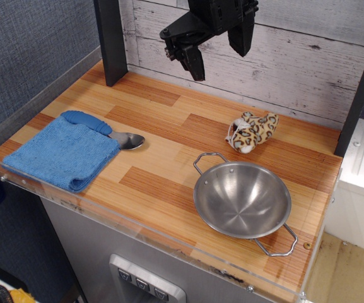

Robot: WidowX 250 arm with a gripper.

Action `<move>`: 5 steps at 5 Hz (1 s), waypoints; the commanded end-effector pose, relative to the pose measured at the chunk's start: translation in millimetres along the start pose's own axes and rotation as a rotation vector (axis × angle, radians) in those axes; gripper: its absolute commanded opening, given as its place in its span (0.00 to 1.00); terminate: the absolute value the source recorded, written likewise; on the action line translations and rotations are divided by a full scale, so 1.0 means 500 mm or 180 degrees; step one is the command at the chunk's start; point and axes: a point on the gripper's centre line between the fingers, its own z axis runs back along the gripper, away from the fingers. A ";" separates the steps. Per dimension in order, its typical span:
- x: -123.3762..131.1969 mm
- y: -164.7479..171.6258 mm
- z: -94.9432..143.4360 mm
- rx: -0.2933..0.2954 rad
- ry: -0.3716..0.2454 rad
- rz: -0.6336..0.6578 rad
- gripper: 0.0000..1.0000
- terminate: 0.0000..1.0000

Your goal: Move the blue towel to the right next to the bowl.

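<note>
The blue towel (63,153) lies folded flat at the front left of the wooden table, partly over the blue handle of a metal spoon (120,136). The steel bowl (242,199) with two wire loop handles stands upright and empty at the front right. My gripper (218,55) hangs high above the back middle of the table, its two black fingers spread apart and empty, far from both towel and bowl.
A small leopard-print plush toy (252,132) lies behind the bowl. A clear acrylic rim (137,233) runs along the table's front and right edges. Black posts (111,41) stand at the back left and at the right. Bare wood (163,183) lies between towel and bowl.
</note>
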 end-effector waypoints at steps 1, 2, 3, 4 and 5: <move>0.000 0.000 0.000 0.0000 0.0000 0.0000 1.00 0.00; -0.041 -0.113 0.039 -0.0350 0.0296 0.0088 1.00 0.00; -0.063 -0.172 0.069 -0.0442 0.0443 0.0077 1.00 0.00; -0.089 -0.235 0.100 -0.0535 0.0538 0.0233 1.00 0.00; -0.127 -0.281 0.094 -0.0574 0.0572 0.0402 1.00 0.00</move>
